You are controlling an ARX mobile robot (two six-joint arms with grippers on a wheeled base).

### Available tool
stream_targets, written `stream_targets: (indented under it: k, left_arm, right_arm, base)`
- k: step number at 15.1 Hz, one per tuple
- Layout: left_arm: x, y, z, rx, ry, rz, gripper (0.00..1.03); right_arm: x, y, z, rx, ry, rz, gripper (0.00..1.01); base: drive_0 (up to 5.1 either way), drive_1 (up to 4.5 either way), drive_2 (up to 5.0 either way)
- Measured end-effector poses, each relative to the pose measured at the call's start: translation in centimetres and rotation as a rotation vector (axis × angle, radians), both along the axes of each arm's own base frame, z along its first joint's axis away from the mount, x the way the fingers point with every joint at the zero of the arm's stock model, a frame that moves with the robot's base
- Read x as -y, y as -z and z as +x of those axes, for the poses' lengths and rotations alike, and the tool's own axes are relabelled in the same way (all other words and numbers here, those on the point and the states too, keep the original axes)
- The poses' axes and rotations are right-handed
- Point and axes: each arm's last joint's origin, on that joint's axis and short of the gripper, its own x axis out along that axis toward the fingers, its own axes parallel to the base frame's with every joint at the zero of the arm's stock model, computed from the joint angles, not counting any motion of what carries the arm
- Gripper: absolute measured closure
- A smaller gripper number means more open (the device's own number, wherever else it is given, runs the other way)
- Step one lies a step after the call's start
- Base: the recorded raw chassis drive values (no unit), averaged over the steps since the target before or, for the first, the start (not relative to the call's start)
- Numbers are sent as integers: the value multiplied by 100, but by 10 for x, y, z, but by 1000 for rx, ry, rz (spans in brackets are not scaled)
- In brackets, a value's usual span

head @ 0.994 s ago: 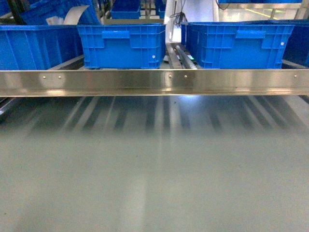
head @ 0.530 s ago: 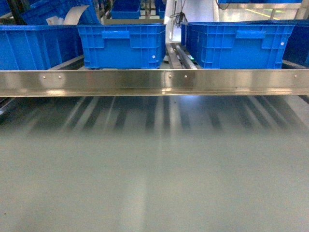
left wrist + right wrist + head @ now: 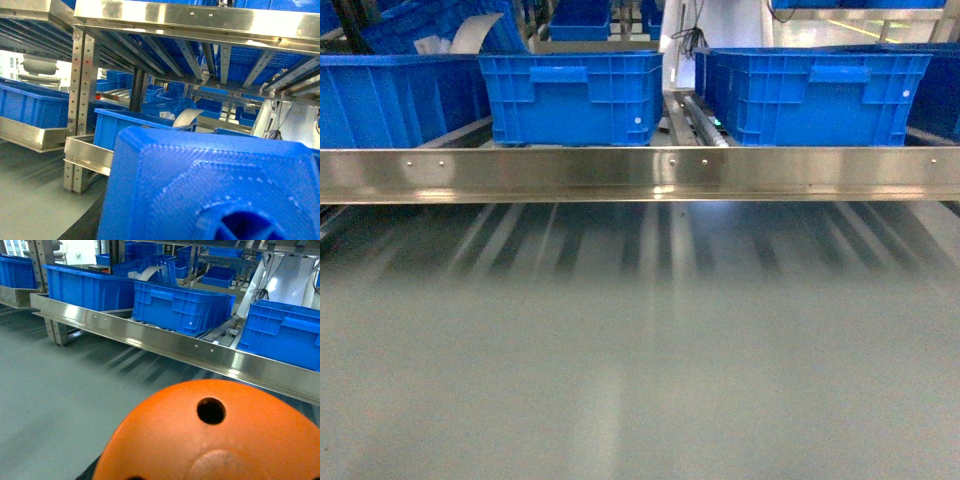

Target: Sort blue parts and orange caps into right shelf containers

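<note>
One orange cap (image 3: 215, 440) fills the right wrist view, close beneath that camera; a blue part (image 3: 210, 190) fills the left. Neither gripper shows. Crates (image 3: 810, 95) sit on the shelf (image 3: 640, 175).

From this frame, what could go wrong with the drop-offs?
1. The orange cap fills the right wrist view and the blue part the left, hiding both claws, so neither grip can be checked.
2. The shelf's front rail runs across in front of the blue crates, so a low approach might clip it.
</note>
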Motion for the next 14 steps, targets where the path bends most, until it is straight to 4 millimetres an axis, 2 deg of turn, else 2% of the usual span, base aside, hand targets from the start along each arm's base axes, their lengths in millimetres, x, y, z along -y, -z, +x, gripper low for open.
stream_targets:
  k: [2, 14]
  left_arm:
    - [0, 0, 0, -2, 0, 0, 57]
    - [0, 1, 0, -6, 0, 1, 57]
  right_arm:
    - [0, 0, 0, -1, 0, 0, 59]
    - [0, 0, 0, -1, 0, 0, 59]
  base:
    - [0, 0, 0]
    - [-1, 432, -435]
